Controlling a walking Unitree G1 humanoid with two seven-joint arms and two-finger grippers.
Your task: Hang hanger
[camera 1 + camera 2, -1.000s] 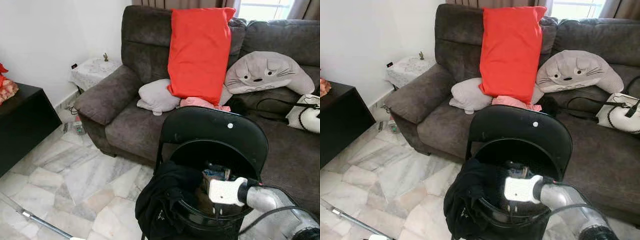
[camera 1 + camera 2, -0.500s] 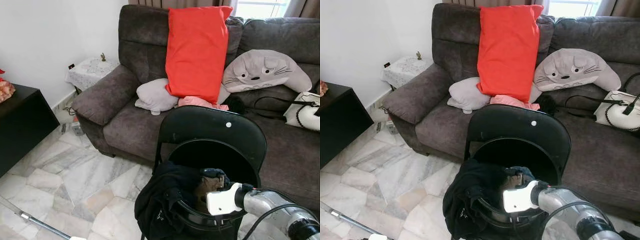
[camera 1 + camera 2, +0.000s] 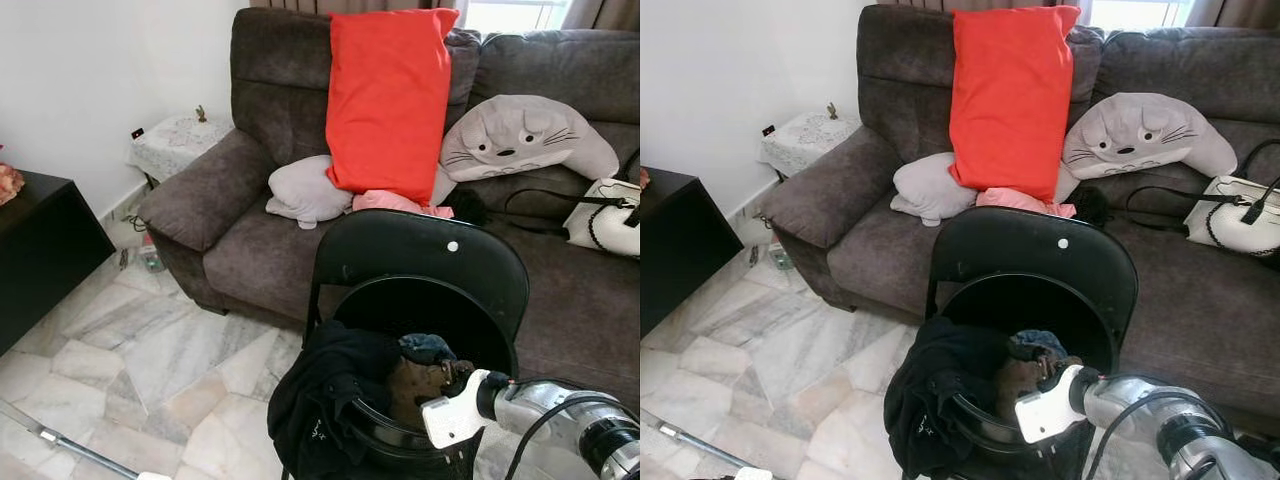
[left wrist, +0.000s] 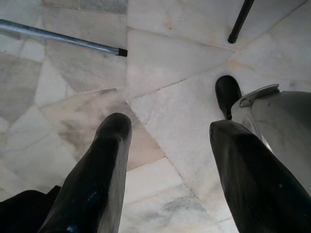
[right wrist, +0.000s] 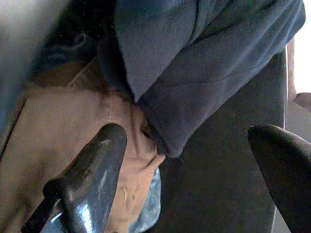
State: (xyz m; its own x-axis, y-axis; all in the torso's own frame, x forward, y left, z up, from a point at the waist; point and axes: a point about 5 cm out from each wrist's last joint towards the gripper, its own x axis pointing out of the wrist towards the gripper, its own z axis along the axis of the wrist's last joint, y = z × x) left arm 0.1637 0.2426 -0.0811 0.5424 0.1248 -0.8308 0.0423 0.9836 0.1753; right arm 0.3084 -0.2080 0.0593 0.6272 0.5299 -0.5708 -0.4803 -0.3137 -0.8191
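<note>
Hanger: no clear outline of it can be made out; I judge it buried in the clothes heaped on the black chair [image 3: 420, 255], just ahead of the right pincer [image 5: 187, 145], so its long axis cannot be told. That pincer is released, fingers spread wide over a brown garment [image 5: 58, 126] and a blue garment [image 5: 194, 58]. The right arm, the nearer one, reaches in low and roughly level. The left pincer [image 4: 170, 131] hangs released above the floor.

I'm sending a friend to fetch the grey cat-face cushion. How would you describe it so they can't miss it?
Look at the dark brown sofa against the wall. Right of the tall red pillow leaning on its backrest lies the cushion: wide, pale grey, with a stitched face and whiskers, unlike the plain grey cushion on the red pillow's other side.
</note>
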